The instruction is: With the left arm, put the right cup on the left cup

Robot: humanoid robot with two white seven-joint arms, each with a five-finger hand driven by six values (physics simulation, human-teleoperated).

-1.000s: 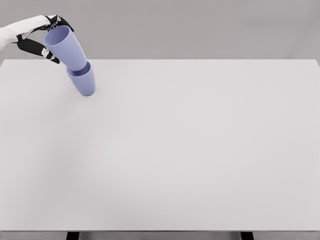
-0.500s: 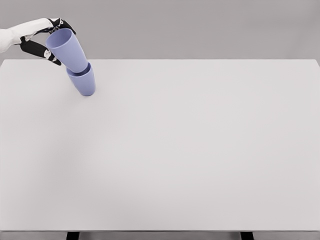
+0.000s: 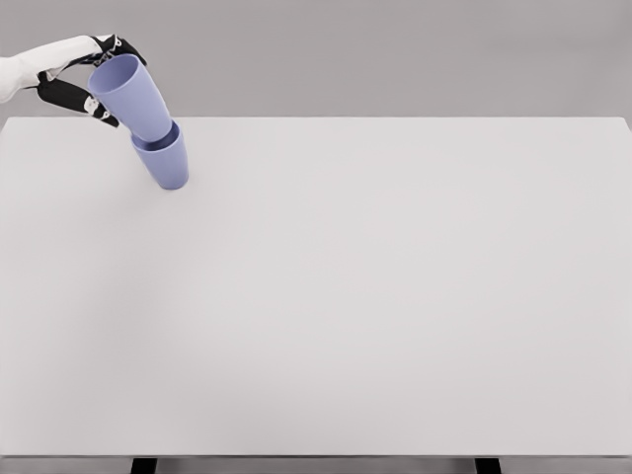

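Gripping upper cup (image 3: 131,94) nested in lower cup (image 3: 164,160), left hand (image 3: 74,69), table's (image 3: 395,296) far-left edge.

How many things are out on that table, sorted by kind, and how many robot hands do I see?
Lilac cups: 2, the upper cup nested in the lower cup, the lower one upright
Robot hands: 1, the left hand at the upper cup's rim
Tables: 1, the white table
Total: 4
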